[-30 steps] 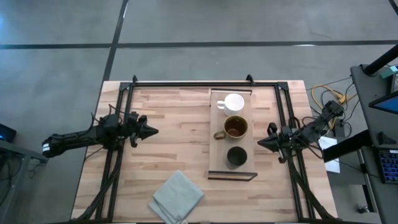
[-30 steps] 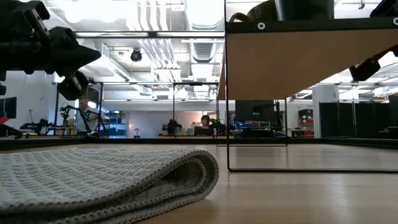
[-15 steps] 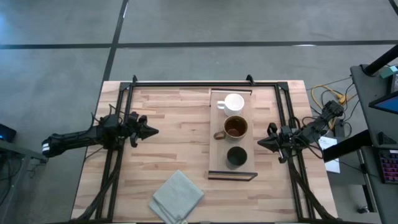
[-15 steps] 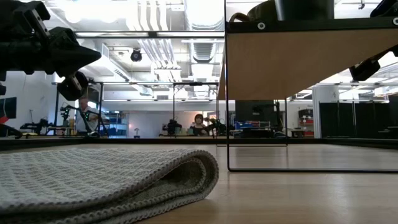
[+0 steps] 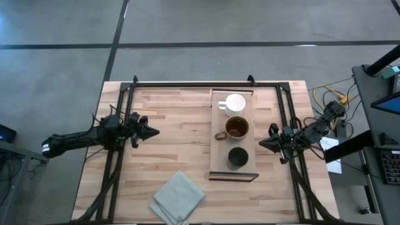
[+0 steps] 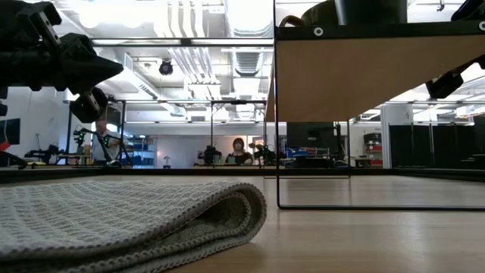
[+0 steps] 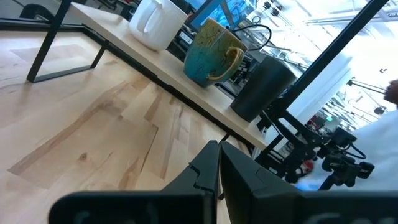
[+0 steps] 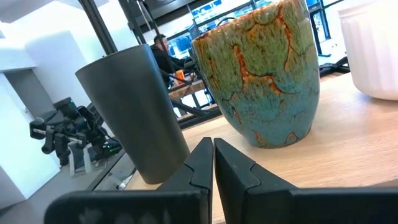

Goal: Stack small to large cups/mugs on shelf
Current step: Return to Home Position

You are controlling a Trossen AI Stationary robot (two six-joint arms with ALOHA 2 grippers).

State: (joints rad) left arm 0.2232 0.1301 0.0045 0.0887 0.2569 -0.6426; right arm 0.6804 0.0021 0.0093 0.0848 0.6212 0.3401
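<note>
Three cups stand upright in a row along the light-wood shelf (image 5: 219,153). The white mug (image 5: 235,103) is at the far end, the glazed blue-green mug (image 5: 236,128) with its handle is in the middle, and the dark cup (image 5: 237,157) is at the near end. My left gripper (image 5: 153,132) hovers shut over the table, left of the shelf, pointing at it. My right gripper (image 5: 261,145) is shut just right of the shelf, level with the dark cup (image 8: 134,112) and the glazed mug (image 8: 261,81). Neither gripper touches anything.
A folded grey cloth (image 5: 178,197) lies at the table's near edge, left of the shelf. The shelf stands raised on a thin dark metal frame (image 6: 276,152). Black frame rails (image 5: 119,150) run along the table's left, right and far sides. Bare wood lies between my left gripper and the shelf.
</note>
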